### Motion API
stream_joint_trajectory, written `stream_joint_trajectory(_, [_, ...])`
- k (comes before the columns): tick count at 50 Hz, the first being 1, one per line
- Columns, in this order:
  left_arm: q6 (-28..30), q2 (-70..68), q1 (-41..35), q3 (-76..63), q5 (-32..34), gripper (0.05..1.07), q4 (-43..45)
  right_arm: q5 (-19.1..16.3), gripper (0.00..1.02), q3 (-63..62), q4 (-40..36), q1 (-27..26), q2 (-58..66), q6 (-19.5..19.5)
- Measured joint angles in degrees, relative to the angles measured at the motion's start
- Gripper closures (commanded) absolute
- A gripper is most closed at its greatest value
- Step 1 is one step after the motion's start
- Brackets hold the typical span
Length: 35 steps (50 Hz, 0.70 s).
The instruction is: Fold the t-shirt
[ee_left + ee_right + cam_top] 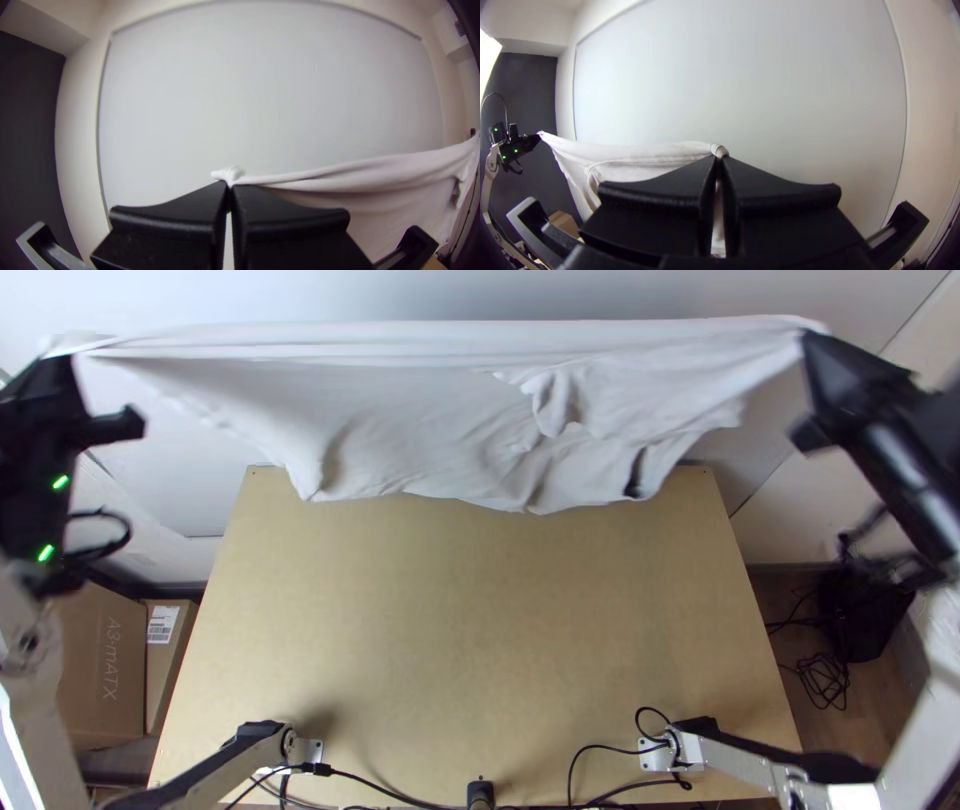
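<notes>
Your left gripper (58,360) and right gripper (814,342) each pinch one end of the white t-shirt's (420,420) upper edge, fingers closed on cloth. You have it stretched between them, the loose part hanging below, near the table's (480,620) far edge.

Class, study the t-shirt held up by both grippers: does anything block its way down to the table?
Nothing visible stands between the t-shirt and the table; the left gripper and right gripper hold it stretched.
</notes>
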Motion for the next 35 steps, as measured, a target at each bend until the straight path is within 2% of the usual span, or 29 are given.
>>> stream_joint_trajectory(12, [0.1, -19.4, 0.0, -5.6, 0.0, 1.05, -1.0, -0.4, 1.00, -0.5, -2.4, 0.0, -15.7, 0.0])
stream_joint_trajectory(22, [0.2, -23.3, -0.1, -9.3, 0.1, 1.05, -3.2, -0.6, 1.00, -3.5, -2.5, -0.4, -17.8, 0.0])
stream_joint_trajectory(29, [-1.6, -23.3, -2.0, -20.8, 0.3, 1.05, -4.2, -0.4, 1.00, -15.1, 2.1, -0.4, -17.8, 1.0])
stream_joint_trajectory(35, [-3.9, -24.2, -5.1, -37.0, 0.5, 1.05, -3.5, 0.5, 1.00, -34.5, 11.5, -0.4, -19.5, 1.5])
